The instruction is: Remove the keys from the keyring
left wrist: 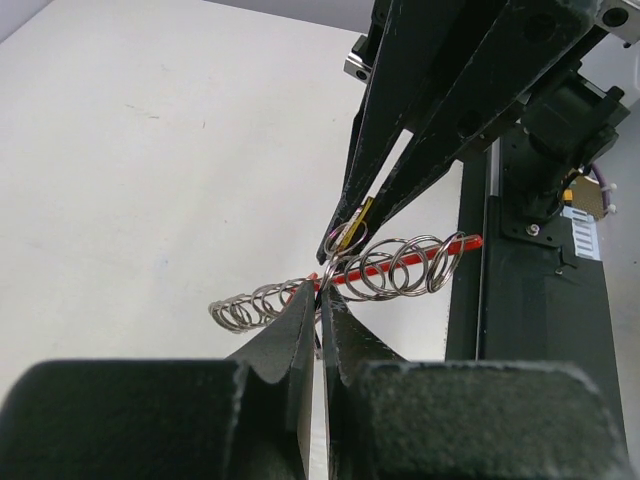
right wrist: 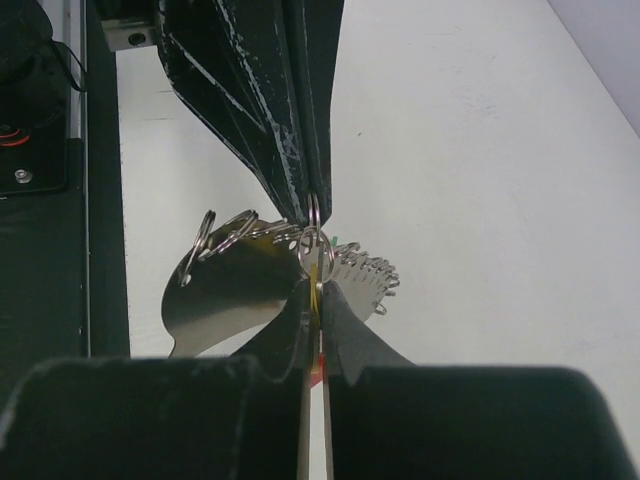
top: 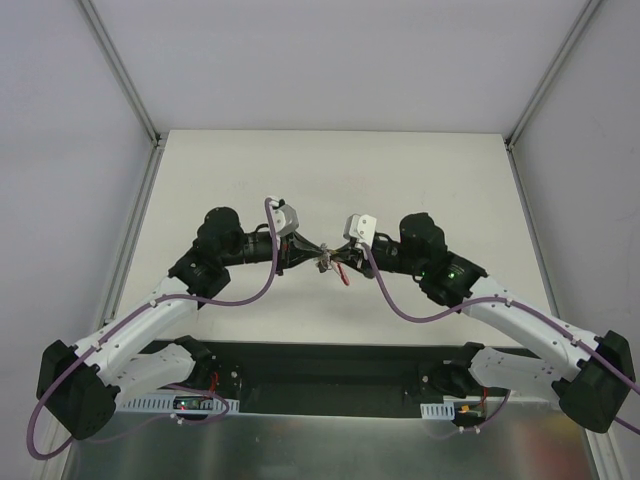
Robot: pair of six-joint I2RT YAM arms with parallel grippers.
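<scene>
The left gripper has its fingers pressed almost together, the tips nipping the keyring, a thin wire loop, from one side. The right gripper meets it tip to tip from the other side, its fingers likewise closed with a little yellow showing between them, so it seems to pinch one of the keys. The bunch is held between the two grippers over the middle of the table. In the left wrist view a string of linked silvery rings runs across just beyond the fingertips, and a red piece lies along it. In the right wrist view a flat silvery plate fans out to the left of the pinch, with a row of small wire loops to its right
</scene>
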